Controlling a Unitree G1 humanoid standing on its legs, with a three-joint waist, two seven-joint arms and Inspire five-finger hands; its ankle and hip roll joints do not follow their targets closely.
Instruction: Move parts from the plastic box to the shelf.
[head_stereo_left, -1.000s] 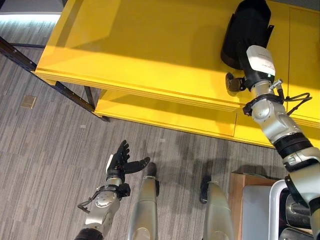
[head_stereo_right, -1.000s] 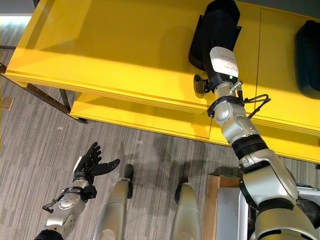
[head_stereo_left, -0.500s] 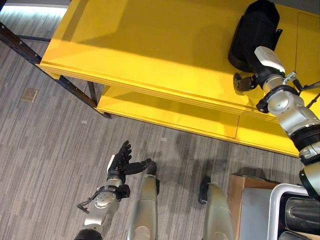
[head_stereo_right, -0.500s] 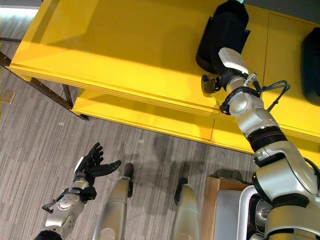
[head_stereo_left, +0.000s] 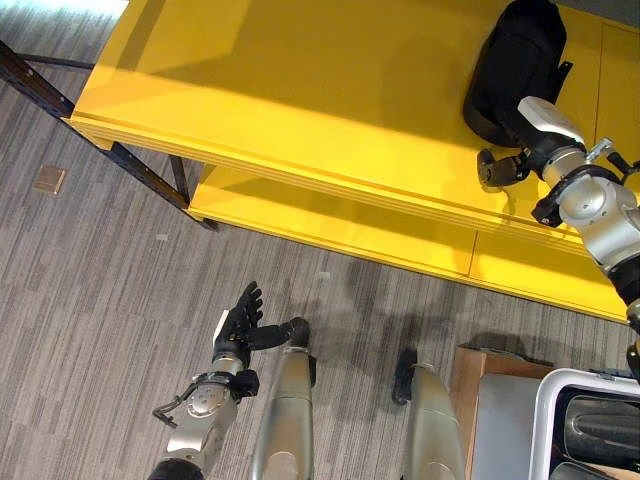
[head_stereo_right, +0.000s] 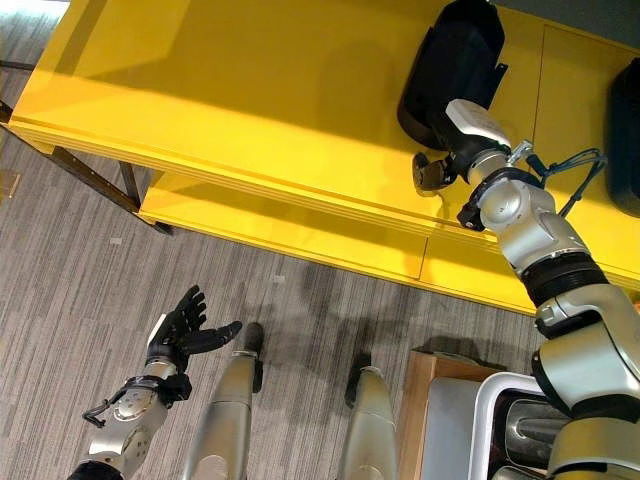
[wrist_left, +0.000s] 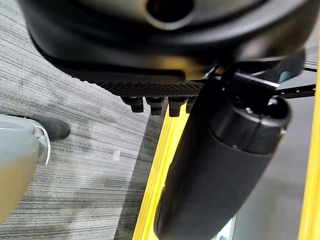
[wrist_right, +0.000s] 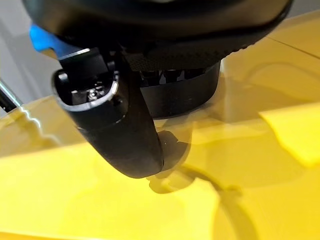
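A black cylindrical part (head_stereo_left: 515, 55) lies on the top of the yellow shelf (head_stereo_left: 300, 90). My right hand (head_stereo_left: 520, 150) rests at the part's near end, open. Its thumb (wrist_right: 115, 130) stands out to the side over the shelf, clear of the part. Its straight fingers (wrist_right: 170, 75) point at the black part (wrist_right: 182, 97) just beyond them. A second black part (head_stereo_right: 625, 130) lies further right on the shelf. The white plastic box (head_stereo_left: 548, 400) stands at the lower right with metal parts (head_stereo_left: 600, 425) inside. My left hand (head_stereo_left: 240, 325) hangs open low over the floor.
The shelf has a lower yellow level (head_stereo_left: 330, 225) and dark metal legs (head_stereo_left: 150, 180) at its left end. A brown board or carton (head_stereo_left: 468, 385) sits beside the box. Grey striped carpet (head_stereo_left: 100, 300) lies in front of the shelf.
The view has shifted a little. My right forearm has swung toward the right while the hand stays at the black part's near end. The left hand has not moved.
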